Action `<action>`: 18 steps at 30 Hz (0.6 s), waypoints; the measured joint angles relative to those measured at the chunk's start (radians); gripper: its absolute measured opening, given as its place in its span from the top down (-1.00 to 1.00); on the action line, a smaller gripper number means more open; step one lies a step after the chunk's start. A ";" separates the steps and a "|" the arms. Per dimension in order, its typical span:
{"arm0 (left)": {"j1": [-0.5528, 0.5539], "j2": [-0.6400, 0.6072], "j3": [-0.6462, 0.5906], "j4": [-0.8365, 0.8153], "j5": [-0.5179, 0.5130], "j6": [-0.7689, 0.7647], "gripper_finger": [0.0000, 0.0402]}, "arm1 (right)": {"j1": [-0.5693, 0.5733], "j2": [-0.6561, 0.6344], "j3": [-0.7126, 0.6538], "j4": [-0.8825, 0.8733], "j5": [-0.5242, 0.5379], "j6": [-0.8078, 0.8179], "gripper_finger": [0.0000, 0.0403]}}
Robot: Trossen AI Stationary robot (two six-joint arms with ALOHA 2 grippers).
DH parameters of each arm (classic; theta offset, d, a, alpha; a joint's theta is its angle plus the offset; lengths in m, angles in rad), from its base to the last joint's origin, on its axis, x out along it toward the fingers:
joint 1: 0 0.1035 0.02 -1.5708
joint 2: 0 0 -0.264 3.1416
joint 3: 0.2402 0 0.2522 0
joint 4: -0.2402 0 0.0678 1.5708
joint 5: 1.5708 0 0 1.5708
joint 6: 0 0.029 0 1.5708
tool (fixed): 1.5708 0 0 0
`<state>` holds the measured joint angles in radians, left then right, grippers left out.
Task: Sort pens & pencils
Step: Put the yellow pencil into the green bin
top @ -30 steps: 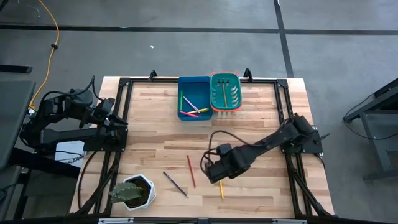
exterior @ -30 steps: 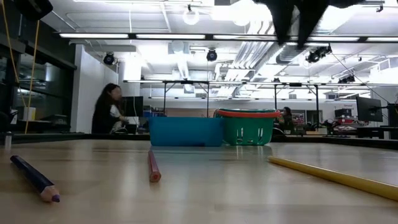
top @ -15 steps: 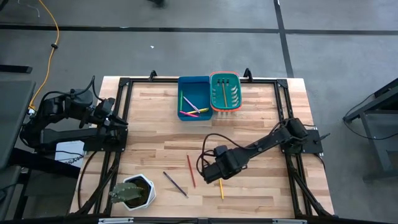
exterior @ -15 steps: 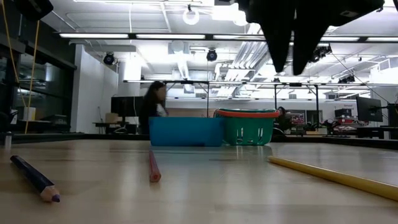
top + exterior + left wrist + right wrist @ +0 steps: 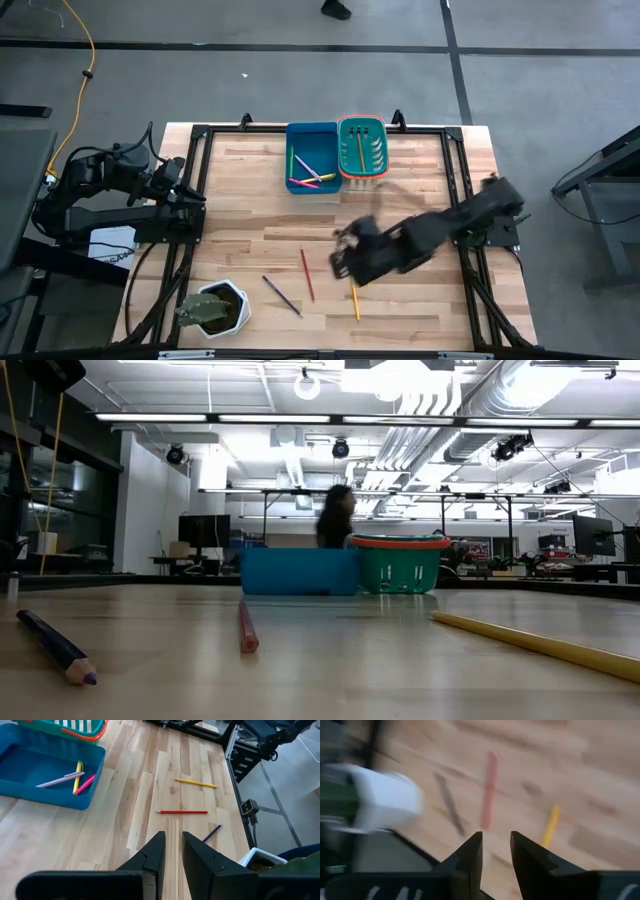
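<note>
Right gripper above a thin yellow wooden pencil on the table.
Its fingers stand slightly apart, empty; left gripper likewise, parked at the table's left edge.

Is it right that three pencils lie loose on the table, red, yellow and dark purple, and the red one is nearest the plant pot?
Not quite. In the high view the dark purple pencil lies nearest the plant pot. The red pencil comes next, then the yellow pencil. All three do lie loose on the table.
</note>
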<state>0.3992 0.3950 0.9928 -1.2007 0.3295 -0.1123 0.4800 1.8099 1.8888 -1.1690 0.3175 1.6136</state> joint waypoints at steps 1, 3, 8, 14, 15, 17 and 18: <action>0.000 0.000 0.000 0.000 0.000 0.000 0.75 | 0.006 -0.042 0.010 -0.001 0.051 -0.018 0.54; 0.000 0.000 0.000 0.000 0.000 -0.002 0.75 | 0.023 -0.116 0.029 -0.001 0.161 -0.045 0.54; 0.000 0.000 0.000 0.000 0.000 -0.015 0.75 | 0.060 -0.281 0.047 -0.042 0.375 -0.046 0.54; 0.000 0.000 0.000 0.000 0.000 -0.015 0.75 | -0.001 -0.294 -0.005 -0.408 0.155 0.154 0.53; 0.000 0.000 0.000 0.000 -0.001 -0.015 0.75 | -0.009 -0.295 -0.044 -0.367 0.116 0.131 0.53; 0.000 0.000 0.000 0.000 -0.001 -0.015 0.75 | -0.018 -0.301 -0.122 -0.244 0.055 0.063 0.52; 0.000 0.000 0.000 0.000 -0.001 -0.015 0.75 | -0.024 -0.305 -0.164 -0.175 0.028 0.033 0.52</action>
<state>0.3989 0.3946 0.9928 -1.2007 0.3286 -0.1276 0.4560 1.5046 1.7251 -1.3439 0.3459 1.6468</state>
